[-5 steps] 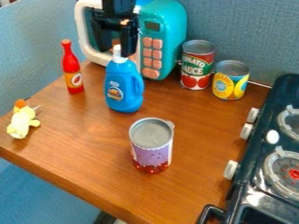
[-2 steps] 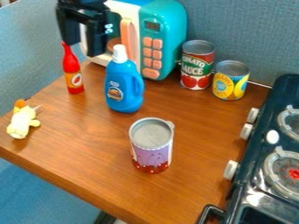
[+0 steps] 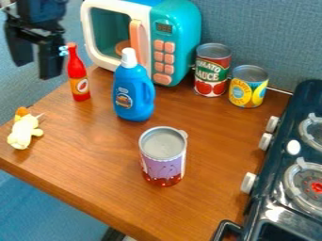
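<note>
Red bottle (image 3: 78,82) upright, black end effector (image 3: 36,68) nearby, fingers spread apart

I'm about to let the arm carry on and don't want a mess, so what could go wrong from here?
The open gripper hangs close by the neck of the red bottle in the view; a sideways swing might topple that slim bottle.
The yellow toy lies near the edge of the table, so a nudge could send it off.
</note>
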Available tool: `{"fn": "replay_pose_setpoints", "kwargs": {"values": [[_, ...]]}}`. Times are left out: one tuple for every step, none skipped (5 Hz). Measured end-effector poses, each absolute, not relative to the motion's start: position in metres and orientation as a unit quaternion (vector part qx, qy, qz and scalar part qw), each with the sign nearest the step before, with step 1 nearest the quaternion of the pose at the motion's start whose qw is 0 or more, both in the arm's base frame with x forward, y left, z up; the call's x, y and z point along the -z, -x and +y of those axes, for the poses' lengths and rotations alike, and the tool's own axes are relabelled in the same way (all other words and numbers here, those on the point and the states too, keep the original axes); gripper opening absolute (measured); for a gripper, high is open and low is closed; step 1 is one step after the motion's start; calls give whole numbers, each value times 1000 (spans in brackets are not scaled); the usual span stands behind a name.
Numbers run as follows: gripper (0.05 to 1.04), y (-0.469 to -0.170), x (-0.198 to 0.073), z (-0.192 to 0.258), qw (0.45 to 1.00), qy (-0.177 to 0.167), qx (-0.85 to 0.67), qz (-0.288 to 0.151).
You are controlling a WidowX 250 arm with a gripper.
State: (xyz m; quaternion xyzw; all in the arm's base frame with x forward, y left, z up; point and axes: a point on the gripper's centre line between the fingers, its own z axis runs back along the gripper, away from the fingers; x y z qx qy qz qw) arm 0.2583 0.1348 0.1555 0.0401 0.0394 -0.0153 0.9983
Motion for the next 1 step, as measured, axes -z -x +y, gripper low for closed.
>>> {"fn": "replay_pose_setpoints", "kwargs": {"values": [[1001,-253,-134,161,999,-11,-15,49]]}}
